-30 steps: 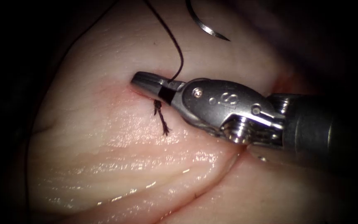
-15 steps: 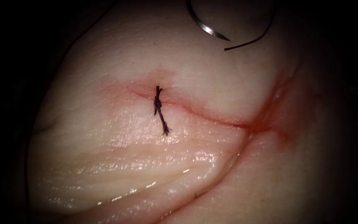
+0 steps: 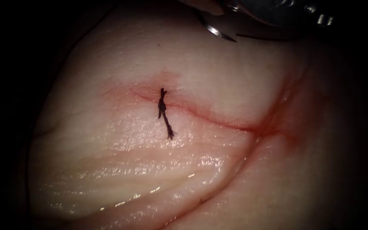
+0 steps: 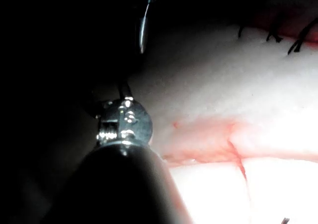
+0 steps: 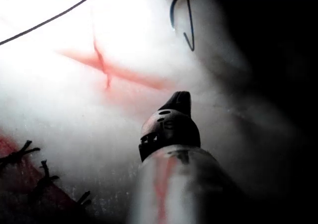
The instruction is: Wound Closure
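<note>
Needle, the curved steel one [image 3: 219, 32], is lying free on your pale tissue [image 3: 150, 170]; can't tell either tool's grip.

Right claw [image 5: 181, 101] closed and empty; left wrist [image 4: 123, 122] low, tip hidden.

Glossy wet tissue [image 3: 150, 170], shiny metal needle [image 3: 218, 32], frayed dark thread [image 3: 165, 117]
</note>
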### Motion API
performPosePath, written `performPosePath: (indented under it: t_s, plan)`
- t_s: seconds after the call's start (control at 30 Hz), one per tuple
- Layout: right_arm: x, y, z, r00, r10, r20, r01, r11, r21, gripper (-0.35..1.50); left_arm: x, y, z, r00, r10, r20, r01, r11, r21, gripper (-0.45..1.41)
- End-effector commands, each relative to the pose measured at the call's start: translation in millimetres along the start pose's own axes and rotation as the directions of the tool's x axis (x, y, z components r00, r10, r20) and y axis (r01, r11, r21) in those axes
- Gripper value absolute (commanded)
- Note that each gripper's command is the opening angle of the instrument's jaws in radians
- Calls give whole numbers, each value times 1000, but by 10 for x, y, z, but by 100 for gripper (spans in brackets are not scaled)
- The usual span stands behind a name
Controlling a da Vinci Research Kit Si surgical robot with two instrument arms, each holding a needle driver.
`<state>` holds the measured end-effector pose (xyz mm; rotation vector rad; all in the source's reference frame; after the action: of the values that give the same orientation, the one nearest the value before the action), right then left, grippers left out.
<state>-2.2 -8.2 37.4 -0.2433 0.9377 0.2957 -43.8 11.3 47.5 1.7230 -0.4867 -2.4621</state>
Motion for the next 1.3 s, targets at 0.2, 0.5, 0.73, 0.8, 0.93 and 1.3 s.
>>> performPosePath:
  t_s: [0.2, 0.5, 0.73, 0.8, 0.93, 1.3]
  plan:
    - [10, 4, 15, 999, -38, 2, 38, 999, 13, -3, -6, 10, -20, 977, -213, 13, 213, 976, -51, 140]
    - [23, 3, 19, 996, -94, 6, 94, 995, 45, -3, -10, 24, -102, 970, -238, 56, 244, 958, -148, 140]
    - [30, 2, 23, 994, -109, 3, 108, 992, 60, -6, -23, 51, -142, 959, -235, 158, 259, 954, -154, 140]
    - [31, 2, 26, 994, -108, 1, 107, 992, 63, -6, -25, 59, -136, 957, -236, 170, 261, 955, -141, 138]
    - [34, 0, 30, 993, -121, 5, 120, 990, 76, -6, -25, 75, -111, 961, -229, 157, 254, 953, -166, 135]
    - [37, 5, 27, 988, -155, 8, 153, 983, 99, -21, -18, 135, -3, 957, -179, 230, 236, 939, -251, 135]
